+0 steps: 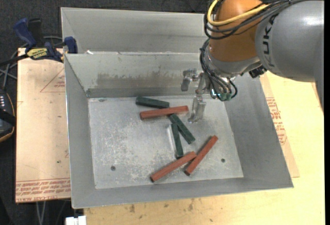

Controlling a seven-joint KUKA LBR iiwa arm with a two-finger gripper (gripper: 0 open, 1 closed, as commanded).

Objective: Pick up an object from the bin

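Note:
My gripper [196, 115] hangs low over the back middle of the bin, under the orange wrist cover. Its tip is just at the right end of a red-brown stick [164, 113] that lies flat and nearly level. Whether it touches that stick I cannot tell. Just below the tip, a dark green stick [183, 128] slants down to the right, with a second dark green stick [177, 144] beside it on the left. Another dark green stick [152, 102] lies behind the red-brown one, to the left.
Two more red-brown sticks lie towards the front: a long one [173, 166] and a shorter one [201, 154] leaning against its right end. The bin's back wall rises close behind the gripper. The left third of the floor is bare metal.

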